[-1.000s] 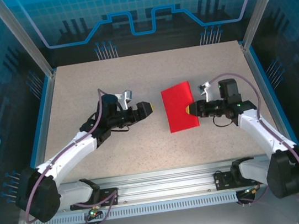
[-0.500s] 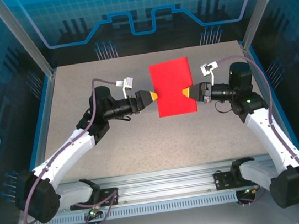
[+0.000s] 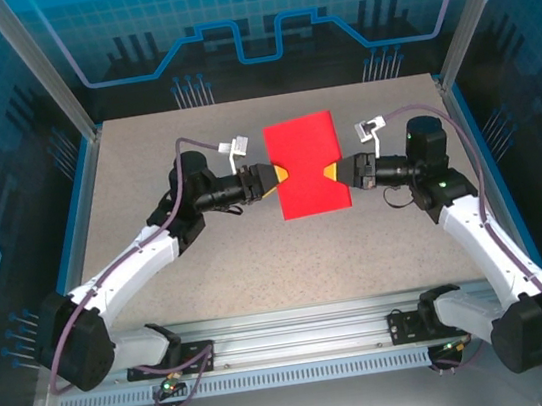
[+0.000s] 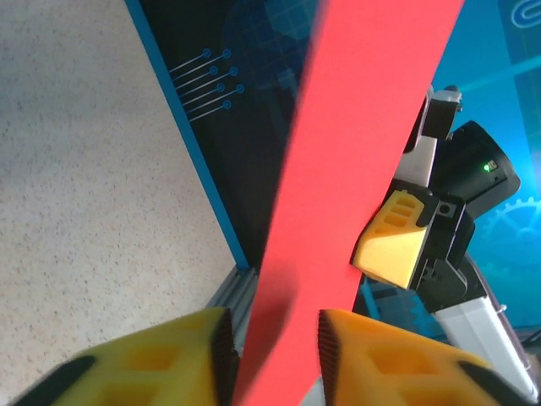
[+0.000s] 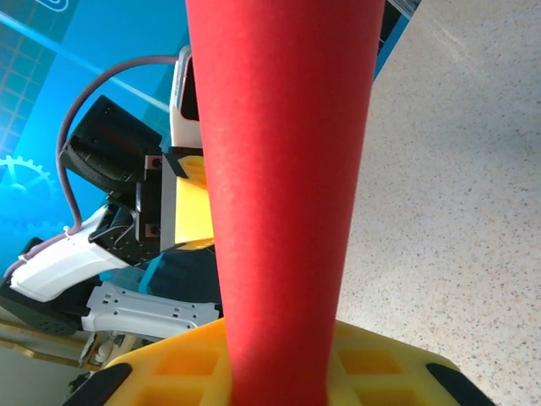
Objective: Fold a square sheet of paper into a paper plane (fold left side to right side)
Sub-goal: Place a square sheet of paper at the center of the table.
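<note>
Top view: paper (image 3: 304,165) in the upper middle of the frame, a red rectangle a little taller than wide, slightly skewed, gripper tips at mid-height on both side edges. Its lower edge is clear of the table (image 3: 147,180).

Left arm (image 3: 129,273) rising from its base at lower left, one long white link running up and right, bent at a dark joint left of centre, then lying level and pointing right. Left gripper (image 3: 277,178) at the paper's left edge, yellow tips overlapping the red.

Left wrist view: left gripper (image 4: 275,342) along the bottom edge, one yellow finger (image 4: 152,368) at lower left, the other at lower right. Jaws drawn in close, the paper (image 4: 355,144) filling the narrow gap between the dark pads: still closing on the sheet, as far as visible. From there a red strip slanting up to the top right of the frame, the opposite yellow tip just right of it, table at left.

Right arm (image 3: 484,244) much the mirror: base at lower right, white link climbing up and slightly left, dark joint right of centre, forearm level and pointing left. Right gripper (image 3: 332,173) on the paper's right edge, facing the left one across the sheet.

Right wrist view: right gripper (image 5: 275,364) at the bottom, yellow on both sides of the paper (image 5: 283,169), slightly open around it. Red band rising straight to the top edge; yellow finger and black body of the left gripper (image 5: 190,207) at mid-left just beside the band, table at right.
</note>
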`<state>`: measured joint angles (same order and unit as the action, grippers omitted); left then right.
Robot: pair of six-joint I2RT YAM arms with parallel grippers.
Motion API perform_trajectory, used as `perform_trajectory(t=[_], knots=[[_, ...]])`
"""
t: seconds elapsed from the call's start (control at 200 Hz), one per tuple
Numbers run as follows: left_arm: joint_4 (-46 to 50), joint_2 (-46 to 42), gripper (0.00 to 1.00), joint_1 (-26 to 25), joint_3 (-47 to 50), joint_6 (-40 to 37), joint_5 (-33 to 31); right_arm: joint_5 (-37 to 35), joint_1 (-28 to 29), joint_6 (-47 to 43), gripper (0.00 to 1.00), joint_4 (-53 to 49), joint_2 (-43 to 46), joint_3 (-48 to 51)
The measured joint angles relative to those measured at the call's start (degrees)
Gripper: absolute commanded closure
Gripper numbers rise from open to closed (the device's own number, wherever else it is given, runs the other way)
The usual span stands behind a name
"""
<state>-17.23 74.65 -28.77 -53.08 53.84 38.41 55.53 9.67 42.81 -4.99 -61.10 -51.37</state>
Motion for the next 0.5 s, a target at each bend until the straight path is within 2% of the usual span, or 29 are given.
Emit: perform_trajectory(t=[0.105,0.165,0.355,0.5], knots=[[1.07,0.00,0.90,0.00,-0.02,-0.61,-0.22,-1.29,0.09,-2.29,0.60,-2.89,0.00,-0.07],[2.69,-0.02,0.91,0.00,-0.02,-1.51,-0.90,-3.04,0.11,-5.25,0.54,-6.80,0.00,-0.42],[9.14,0.04,0.95,0.00,1.62,-3.41,-4.39,-12.98,-0.48,-14.05,0.23,-20.09,-0.33,-2.27],[13.66,3.34,0.96,0.00,4.66,-5.14,-6.95,-24.30,-1.44,-18.10,0.19,-27.78,-1.40,-2.40]])
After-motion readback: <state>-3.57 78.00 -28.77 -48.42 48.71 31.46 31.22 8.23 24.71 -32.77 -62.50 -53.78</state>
